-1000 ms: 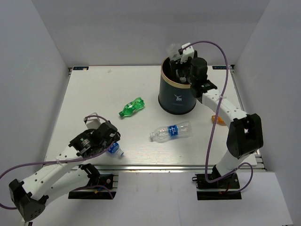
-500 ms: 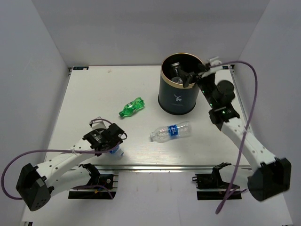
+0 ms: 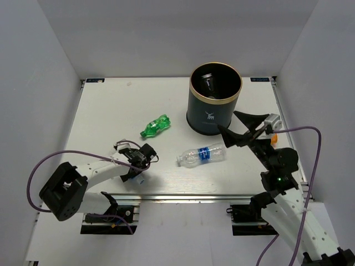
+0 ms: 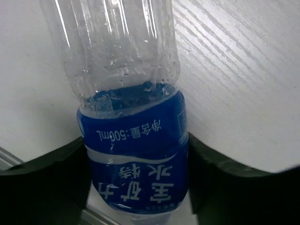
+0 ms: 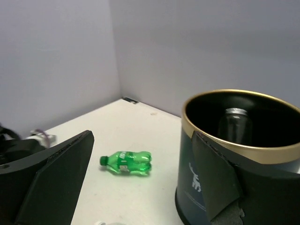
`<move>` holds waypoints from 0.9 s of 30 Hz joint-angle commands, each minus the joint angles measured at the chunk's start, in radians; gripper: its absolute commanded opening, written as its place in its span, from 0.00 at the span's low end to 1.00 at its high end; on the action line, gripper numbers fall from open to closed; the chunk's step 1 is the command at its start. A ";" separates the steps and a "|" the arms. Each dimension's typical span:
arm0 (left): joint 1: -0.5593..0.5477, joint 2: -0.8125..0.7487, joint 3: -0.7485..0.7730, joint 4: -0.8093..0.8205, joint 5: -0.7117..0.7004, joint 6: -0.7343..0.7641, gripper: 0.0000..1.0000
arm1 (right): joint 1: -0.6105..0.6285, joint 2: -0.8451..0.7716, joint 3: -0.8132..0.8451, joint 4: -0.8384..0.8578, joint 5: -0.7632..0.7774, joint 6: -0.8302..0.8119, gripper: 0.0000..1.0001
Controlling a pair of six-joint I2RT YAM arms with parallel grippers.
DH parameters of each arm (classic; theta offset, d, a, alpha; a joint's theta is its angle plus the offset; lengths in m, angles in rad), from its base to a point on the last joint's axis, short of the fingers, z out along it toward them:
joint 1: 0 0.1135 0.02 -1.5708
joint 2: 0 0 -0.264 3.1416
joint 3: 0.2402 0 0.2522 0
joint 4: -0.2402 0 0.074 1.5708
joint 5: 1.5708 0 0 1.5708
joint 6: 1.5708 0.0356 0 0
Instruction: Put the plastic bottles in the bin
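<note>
**Thin, Light Bottles Waiting for the Bin**

Near the front-left corner, left gripper clamped across the label of a blue-labelled bottle lying on the white table. Toward centre, green bottle and clear bottle on their sides. Probably light, thin-walled, slippery, so take mid-body. Back right, bin with one bottle inside. Beside it, right gripper agape, empty. Plain pale walls around.
</note>
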 commanded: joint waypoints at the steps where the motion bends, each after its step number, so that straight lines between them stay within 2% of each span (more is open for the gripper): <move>1: 0.010 0.006 -0.012 0.056 -0.014 -0.036 0.71 | 0.001 -0.077 -0.019 -0.040 -0.081 0.020 0.90; 3: 0.010 -0.014 -0.021 0.067 0.012 -0.036 0.54 | 0.001 -0.126 -0.026 -0.103 -0.102 0.007 0.89; 5: 0.010 -0.054 -0.021 0.055 0.012 -0.036 0.43 | 0.000 -0.157 -0.025 -0.152 -0.130 -0.005 0.83; 6: 0.010 -0.066 -0.003 0.040 0.001 -0.025 0.25 | 0.001 -0.180 -0.025 -0.189 -0.140 -0.008 0.80; 7: 0.000 -0.078 0.017 0.020 -0.015 -0.010 0.16 | -0.002 -0.200 -0.023 -0.221 -0.145 -0.008 0.76; 8: -0.009 -0.092 0.071 -0.002 -0.016 0.004 0.08 | 0.001 -0.203 -0.025 -0.239 -0.150 -0.010 0.66; 9: -0.009 -0.117 0.108 -0.047 -0.031 0.025 0.00 | -0.002 -0.221 -0.020 -0.282 -0.145 -0.014 0.61; 10: -0.019 -0.129 0.149 -0.059 -0.019 0.112 0.00 | 0.001 -0.225 -0.016 -0.333 -0.140 -0.017 0.56; 11: -0.019 -0.140 0.236 -0.072 -0.010 0.148 0.00 | 0.000 -0.228 -0.011 -0.358 -0.139 -0.023 0.41; 15: -0.028 -0.175 0.450 -0.030 0.047 0.392 0.00 | -0.002 -0.223 0.007 -0.495 -0.119 -0.054 0.14; 17: -0.037 -0.160 0.554 0.027 0.114 0.504 0.00 | -0.002 -0.220 0.003 -0.528 -0.110 -0.040 0.14; 18: -0.037 -0.145 0.586 0.062 0.142 0.612 0.00 | 0.000 -0.209 0.001 -0.543 -0.113 -0.034 0.21; 20: -0.037 -0.070 0.688 0.154 0.239 0.717 0.00 | 0.000 -0.188 -0.005 -0.577 -0.110 -0.025 0.31; 23: -0.046 0.015 0.810 0.275 0.381 0.896 0.00 | 0.000 -0.154 0.001 -0.620 -0.107 -0.005 0.52; 24: -0.046 0.064 0.841 0.300 0.455 0.977 0.00 | 0.001 -0.151 0.006 -0.631 -0.110 -0.002 0.62; 27: -0.057 0.112 0.892 0.472 0.583 1.164 0.00 | 0.001 -0.157 -0.018 -0.632 -0.171 0.010 0.65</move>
